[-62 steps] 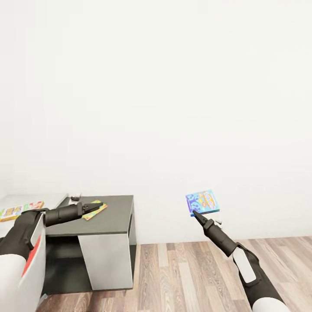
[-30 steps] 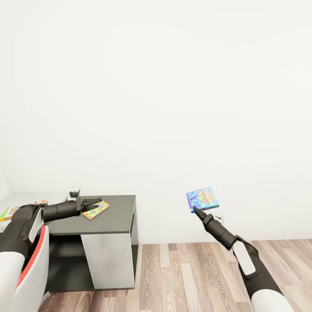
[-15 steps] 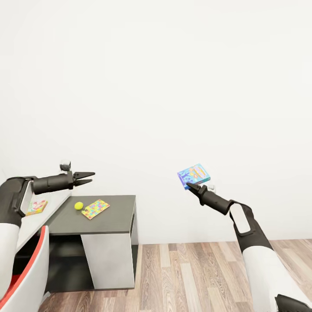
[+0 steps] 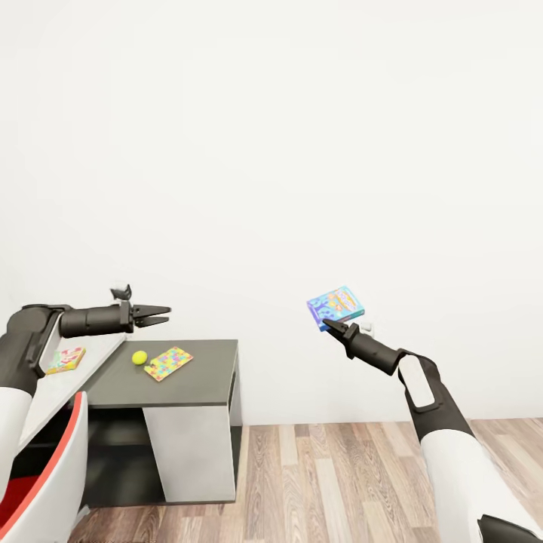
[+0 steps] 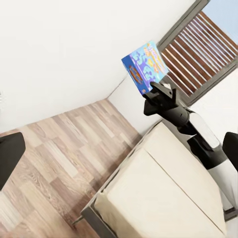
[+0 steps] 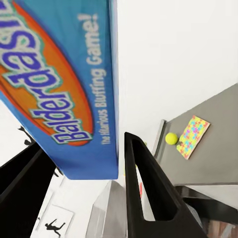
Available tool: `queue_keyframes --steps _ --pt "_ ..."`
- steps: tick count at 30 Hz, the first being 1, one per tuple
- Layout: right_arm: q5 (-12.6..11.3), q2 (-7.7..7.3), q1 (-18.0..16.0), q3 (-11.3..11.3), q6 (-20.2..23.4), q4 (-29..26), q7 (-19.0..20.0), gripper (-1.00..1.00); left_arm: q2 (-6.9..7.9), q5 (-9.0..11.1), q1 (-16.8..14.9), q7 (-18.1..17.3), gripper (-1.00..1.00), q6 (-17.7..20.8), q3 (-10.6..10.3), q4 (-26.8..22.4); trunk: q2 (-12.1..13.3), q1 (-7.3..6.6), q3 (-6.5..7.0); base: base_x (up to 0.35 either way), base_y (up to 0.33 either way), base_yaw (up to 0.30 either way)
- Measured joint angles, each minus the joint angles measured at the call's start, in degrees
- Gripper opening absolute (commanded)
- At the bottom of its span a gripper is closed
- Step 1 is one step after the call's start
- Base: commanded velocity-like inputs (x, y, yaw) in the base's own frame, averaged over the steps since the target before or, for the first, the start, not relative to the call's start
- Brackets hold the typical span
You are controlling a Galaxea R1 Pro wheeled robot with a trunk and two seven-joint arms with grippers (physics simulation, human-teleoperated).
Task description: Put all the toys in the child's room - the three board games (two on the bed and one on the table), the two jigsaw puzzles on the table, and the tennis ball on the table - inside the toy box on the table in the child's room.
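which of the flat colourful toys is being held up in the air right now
The blue board game, clamped in the right gripper jaws away from the table. The jigsaw puzzle and the other flat toy lie on the table.

On the blue board game (image 6: 64, 84), seen close in the right wrist view, the title "Balderdash" is printed in large purple-blue letters across an orange oval, cut off at the picture's edge. Beside it, "The Hilarious Bluffing Game!" is printed in smaller white letters. No other text can be read.
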Motion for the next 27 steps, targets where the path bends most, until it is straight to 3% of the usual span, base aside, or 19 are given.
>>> queue_keyframes --steps 27 --pt "0.4 -0.01 0.1 0.1 -0.5 0.2 0.0 -1.0 0.05 0.2 0.0 -0.4 1.0 0.0 0.2 0.0 0.0 0.0 1.04 -0.007 0.0 0.264"
